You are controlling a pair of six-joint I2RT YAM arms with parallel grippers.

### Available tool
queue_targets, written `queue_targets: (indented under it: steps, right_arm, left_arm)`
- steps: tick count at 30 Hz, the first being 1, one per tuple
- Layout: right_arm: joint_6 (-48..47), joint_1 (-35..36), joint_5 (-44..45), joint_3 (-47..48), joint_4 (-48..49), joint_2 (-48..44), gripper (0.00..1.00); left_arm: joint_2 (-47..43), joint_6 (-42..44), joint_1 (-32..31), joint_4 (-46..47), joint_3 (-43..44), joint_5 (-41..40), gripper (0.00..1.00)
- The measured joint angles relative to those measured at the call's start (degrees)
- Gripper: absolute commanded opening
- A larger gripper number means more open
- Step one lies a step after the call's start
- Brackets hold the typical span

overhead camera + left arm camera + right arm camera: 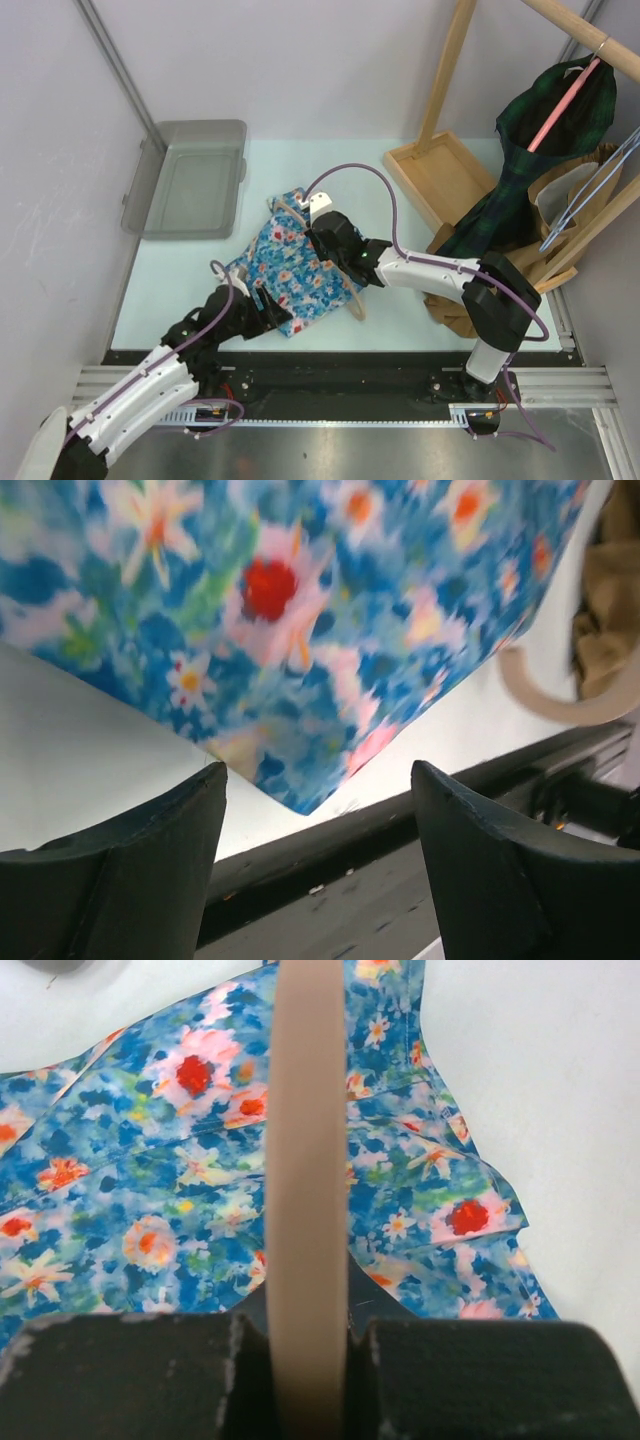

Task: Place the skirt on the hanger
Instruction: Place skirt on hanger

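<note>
The blue floral skirt [290, 265] lies flat on the pale table [400, 310]. A beige hanger [308, 1160] is held above it, and one curved end [357, 305] pokes out past the skirt's right edge. My right gripper [325, 240] is over the middle of the skirt, shut on the hanger's bar [308, 1325]. My left gripper [275, 305] stands open at the skirt's near corner [300, 800] with nothing between its fingers [318, 772]. The left wrist view shows the skirt [300, 610] just beyond the fingertips and the hanger's end [540, 695] at the right.
A grey plastic tray [190, 175] sits at the back left. At the right stands a wooden rack [440, 175] with a dark plaid garment [540, 170] hanging from its rod [590, 30], and a brown paper bag [575, 195] behind it. A black rail [350, 365] runs along the near edge.
</note>
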Motion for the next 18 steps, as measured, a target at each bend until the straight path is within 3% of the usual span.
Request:
queue_targets:
  steps: [9,12,13,15,18]
  right_arm:
    - [3.1,-0.7,-0.3,2.9,-2.8,1.4,0.00]
    - [3.9,-0.7,-0.4,3.1,-2.8,1.9,0.00]
    - [3.9,-0.7,-0.4,3.1,-2.7,1.9,0.00]
    - [4.0,-0.7,-0.3,3.1,-2.6,2.1,0.00]
    - [3.9,-1.0,-0.2,3.2,-2.5,2.2,0.00]
  left_arm:
    - [7.1,3.3,-10.3,9.2,0.0,-1.3,0.80]
    - [10.9,4.2,-11.5,11.7,1.0,-2.5,0.70]
    - [12.3,4.1,-12.0,11.8,1.3,-3.4,0.61]
    - [14.0,3.9,-12.9,11.4,1.5,-5.2,0.53]
    - [14.4,3.3,-13.8,9.5,1.5,-7.1,0.33]
